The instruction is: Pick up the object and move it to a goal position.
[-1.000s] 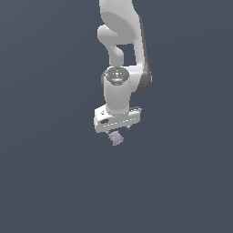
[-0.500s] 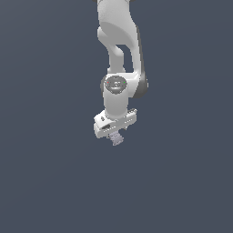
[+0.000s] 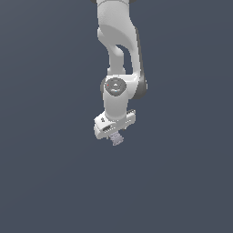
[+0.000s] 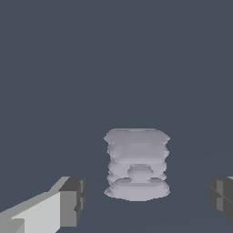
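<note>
Grasping is being prepared: the object (image 4: 137,164) is lying below the jaws, which are being held apart and clear of it, apparently mid-worktop, no edges showing. Lowering is being called for next.

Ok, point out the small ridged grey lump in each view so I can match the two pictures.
Exterior view: the ridged lump sits near the picture's centre, just under the white gripper.
Wrist view: the lump fills the lower middle, apart from both dark finger pads.
Shared landmark: the gripper itself, its fingers above the lump.
</note>
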